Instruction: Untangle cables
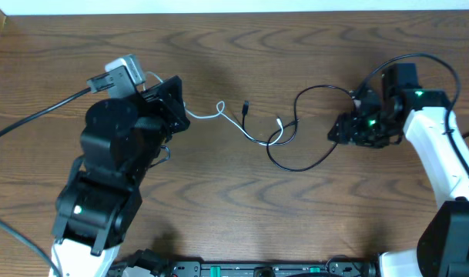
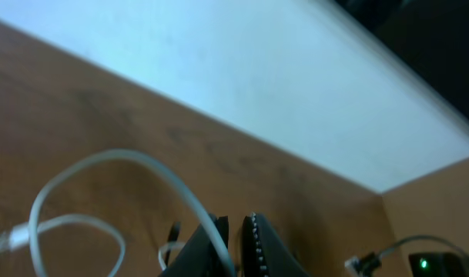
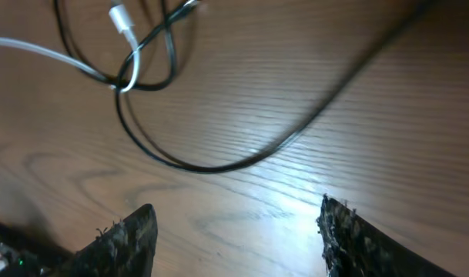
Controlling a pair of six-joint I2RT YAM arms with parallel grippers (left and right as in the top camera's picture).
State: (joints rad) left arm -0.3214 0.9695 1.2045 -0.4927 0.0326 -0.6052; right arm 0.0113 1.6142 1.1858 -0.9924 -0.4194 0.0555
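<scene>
Overhead: left gripper (image 1: pixel 179 108) sits at upper left of centre, right gripper (image 1: pixel 348 128) at right, with both cords strung between them on the wooden table (image 1: pixel 219 223). The left gripper is clenched on the white cable (image 2: pixel 130 152). In the left wrist view the cord arcs down into the narrow slit between the two dark fingers (image 2: pixel 212 245) (grip looks light, only a thin slit showing). Judged purpose is to anchor the white end so the rest can be drawn out of the tangle. The white cable runs right from there to the crossing (image 1: pixel 274 140) at frame centre, where it threads through loops of the black cable (image 3: pixel 211 169). Its white plug (image 3: pixel 120 17) pokes up just beside that crossing. The black plug (image 1: pixel 246 108) lies free, above and left of the crossing. The right gripper is released, jaws wide apart and empty. In its own view the black cable's big loop lies on the table ahead of the fingertips, not between them. Judgement: it hangs open at the black loop's right end, likely to take that cord and pull opposite the left anchor. The cords are not yet separated.
</scene>
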